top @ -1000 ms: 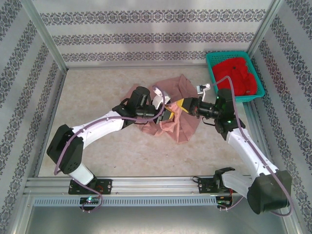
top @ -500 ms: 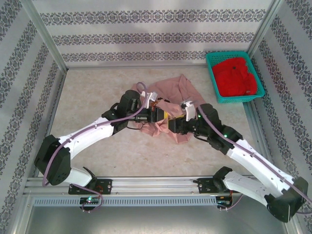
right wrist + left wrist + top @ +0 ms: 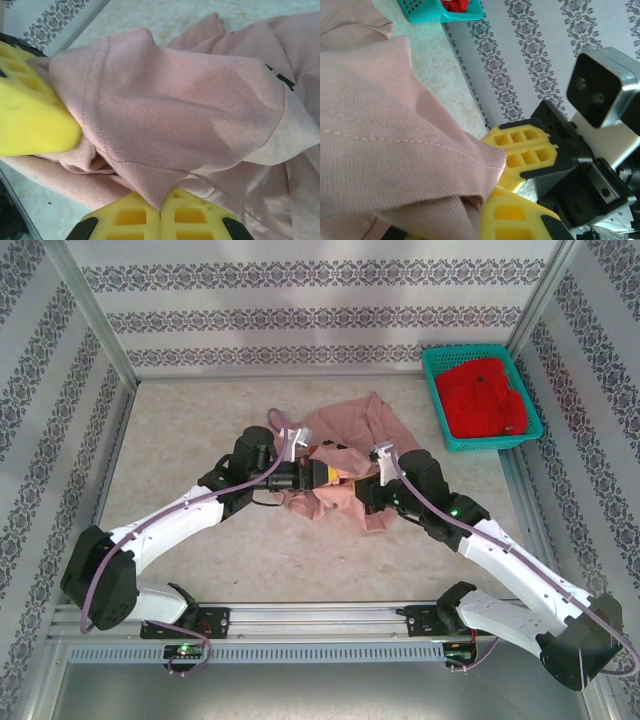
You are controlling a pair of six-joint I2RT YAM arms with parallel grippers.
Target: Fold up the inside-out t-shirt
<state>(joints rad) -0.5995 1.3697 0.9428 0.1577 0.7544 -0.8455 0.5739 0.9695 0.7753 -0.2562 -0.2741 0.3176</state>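
The inside-out t-shirt (image 3: 350,435) lies crumpled in the middle of the table, dusty salmon-pink with its seams showing. My left gripper (image 3: 330,474) reaches in from the left and is shut on a hemmed edge of the t-shirt (image 3: 395,150), the cloth pinched at the left gripper (image 3: 472,215). My right gripper (image 3: 360,488) meets it tip to tip from the right. In the right wrist view the right gripper (image 3: 160,209) is shut on a fold of the t-shirt (image 3: 175,115), and the left gripper's yellow finger (image 3: 30,120) lies close at the left.
A teal basket (image 3: 436,390) at the back right holds a bright red garment (image 3: 485,400); the basket (image 3: 427,12) also shows in the left wrist view. Patterned walls and a metal frame enclose the table (image 3: 200,420).
The right arm moved lower close to the left gripper, and its jaws opened and then shut on a fold of the shirt. The left gripper shifted slightly left, still holding cloth.
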